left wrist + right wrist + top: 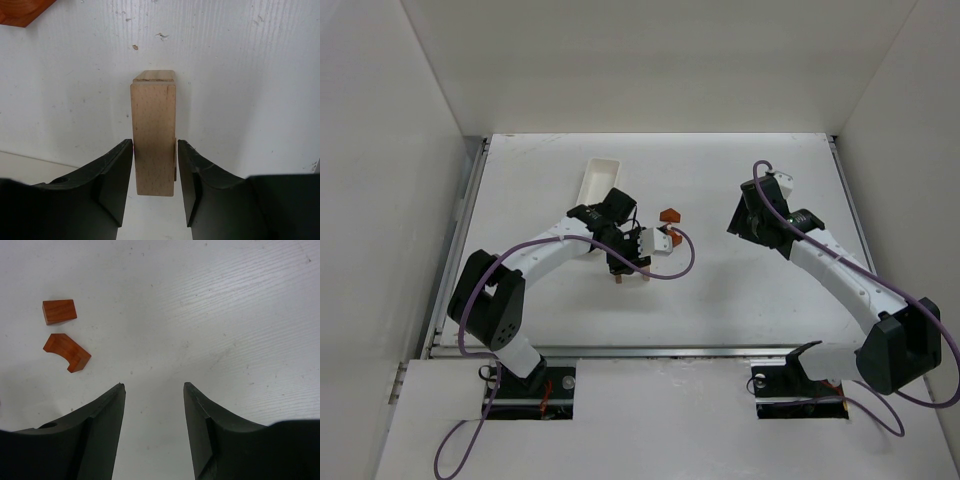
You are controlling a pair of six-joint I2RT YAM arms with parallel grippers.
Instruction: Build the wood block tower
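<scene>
The tan wood block point(153, 120) lies flat across two other blocks, closely flanked by the left gripper point(155, 147). Whether it is clamped cannot be told. The right gripper point(154, 386) is parted and empty, near two orange-red pieces point(66, 352).

Warm wood tones against white
Light tan, faintly speckled wooden block point(154, 140); orange-red wedge point(59, 311) and curved piece point(66, 352); scuffed white table point(225, 315); purple cable point(680, 262).
</scene>
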